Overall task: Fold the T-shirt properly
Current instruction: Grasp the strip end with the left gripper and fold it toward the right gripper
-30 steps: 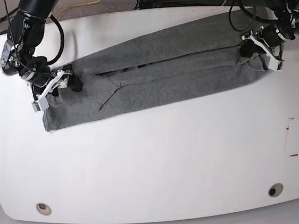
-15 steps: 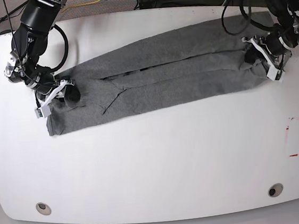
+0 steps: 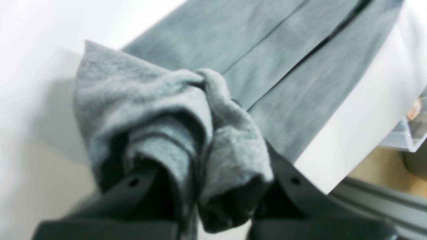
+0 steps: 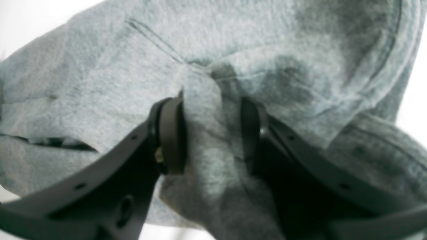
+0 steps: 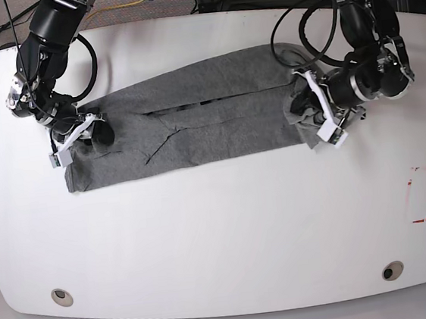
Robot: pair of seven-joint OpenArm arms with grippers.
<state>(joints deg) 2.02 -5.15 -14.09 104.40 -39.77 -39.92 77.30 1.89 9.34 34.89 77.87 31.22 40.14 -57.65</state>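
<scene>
So the T-shirt [image 5: 194, 127] lies as a long band across the far half of the desk [image 5: 221, 235]. The right claw [image 5: 92, 132] sits at its left end in the base view, the left claw [image 5: 307, 113] at its right end.

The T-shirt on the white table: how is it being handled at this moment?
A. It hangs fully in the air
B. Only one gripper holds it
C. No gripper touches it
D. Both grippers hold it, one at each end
D: the left gripper pinches a bunched end of the T-shirt and the right gripper has fabric between its fingers at the other end, while most of the shirt lies on the table.
</scene>
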